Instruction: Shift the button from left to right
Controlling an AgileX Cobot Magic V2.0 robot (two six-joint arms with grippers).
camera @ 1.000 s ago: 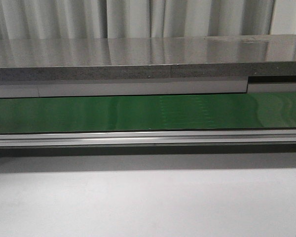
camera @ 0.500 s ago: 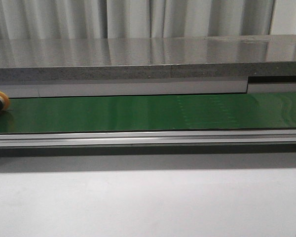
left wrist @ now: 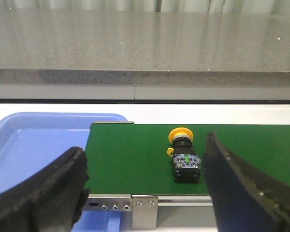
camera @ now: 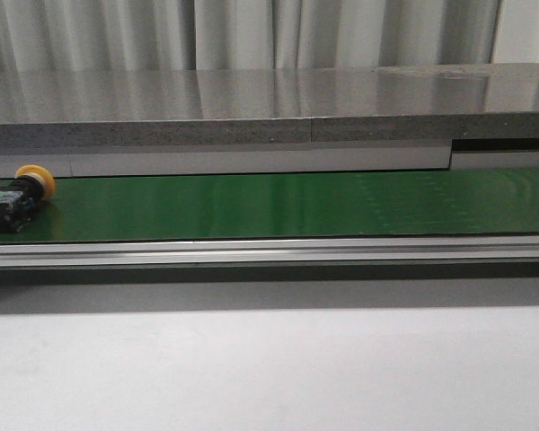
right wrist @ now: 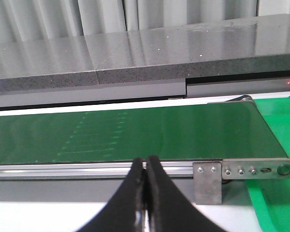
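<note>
The button (camera: 16,197) lies on its side on the green conveyor belt (camera: 269,205) at the far left, its yellow head toward the back. In the left wrist view the button (left wrist: 185,159) shows a dark body with a green mark. My left gripper (left wrist: 146,166) is open, its wide-spread black fingers (left wrist: 53,188) hanging in front of the belt's edge, apart from the button. My right gripper (right wrist: 145,166) is shut with nothing in it, in front of the belt's rail near the right end.
A blue tray (left wrist: 34,145) sits beside the belt's left end. A green surface (right wrist: 275,203) lies past the belt's right end. A grey stone ledge (camera: 269,112) runs behind the belt, a pale tabletop (camera: 269,368) in front.
The button has come into the front view from the left edge and travelled rightward along the belt. The belt's faint marks have also shifted right.
</note>
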